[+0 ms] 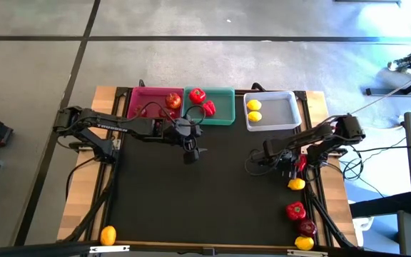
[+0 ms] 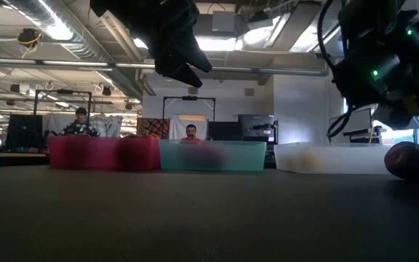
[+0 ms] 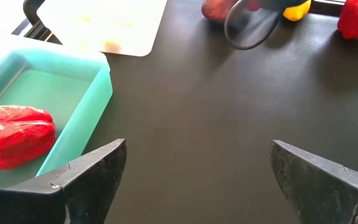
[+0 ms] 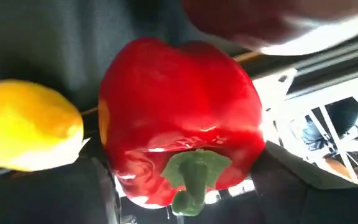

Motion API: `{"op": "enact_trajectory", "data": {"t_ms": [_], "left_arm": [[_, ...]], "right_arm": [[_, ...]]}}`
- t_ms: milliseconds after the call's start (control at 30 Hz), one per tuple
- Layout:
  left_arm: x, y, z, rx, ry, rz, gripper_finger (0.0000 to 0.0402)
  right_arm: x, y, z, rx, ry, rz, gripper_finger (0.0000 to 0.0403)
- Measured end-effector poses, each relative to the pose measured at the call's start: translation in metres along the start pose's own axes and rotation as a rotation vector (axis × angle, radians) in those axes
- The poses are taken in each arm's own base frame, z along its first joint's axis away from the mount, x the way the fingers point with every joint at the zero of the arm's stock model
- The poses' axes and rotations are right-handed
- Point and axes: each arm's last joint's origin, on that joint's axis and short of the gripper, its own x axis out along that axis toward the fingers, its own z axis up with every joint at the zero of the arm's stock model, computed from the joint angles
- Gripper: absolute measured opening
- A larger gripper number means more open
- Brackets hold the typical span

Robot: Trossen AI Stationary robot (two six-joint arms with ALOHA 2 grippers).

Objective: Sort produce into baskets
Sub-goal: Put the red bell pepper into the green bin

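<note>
Three baskets stand side by side at the far edge. The pink basket (image 1: 148, 107) holds apples, the teal basket (image 1: 223, 111) two bell peppers (image 1: 197, 95), the white basket (image 1: 280, 111) two lemons (image 1: 253, 111). My left gripper (image 1: 190, 153) hangs open above the mat near the teal basket (image 3: 73, 93). My right gripper (image 1: 295, 163) is low at the right side, right at a red bell pepper (image 4: 179, 118) that fills its wrist view. A lemon (image 4: 27, 134) lies beside that pepper and a dark red apple (image 4: 272, 18) just beyond it.
Along the right edge lie a lemon (image 1: 296, 183), a pepper (image 1: 295, 210), an apple (image 1: 306, 227) and another lemon (image 1: 304, 243). One lemon (image 1: 108, 235) lies at the near left corner. People sit in the room beyond the baskets in the low view.
</note>
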Motion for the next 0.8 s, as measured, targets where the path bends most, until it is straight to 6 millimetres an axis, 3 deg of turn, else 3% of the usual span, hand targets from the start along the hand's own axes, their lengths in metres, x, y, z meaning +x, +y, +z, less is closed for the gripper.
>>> {"op": "enact_trajectory", "data": {"t_ms": [133,500,633,800], "left_arm": [[0.000,0.000,0.000,0.000,0.000,0.000,0.0390],[0.000,-0.001,0.000,-0.003,0.000,-0.002,0.0390],[0.004,-0.005,-0.003,0.000,0.017,-0.009,0.0390],[0.023,-0.014,-0.009,0.005,0.021,-0.023,0.0390]], "right_arm": [[-0.021,-0.003,-0.007,0.000,-0.046,0.002,0.0220],[-0.103,-0.008,-0.016,0.046,-0.477,0.053,0.0222],[-0.116,-0.006,-0.010,0.060,-0.610,0.078,0.0222],[-0.119,0.000,0.004,0.031,-0.731,0.115,0.0222]]}}
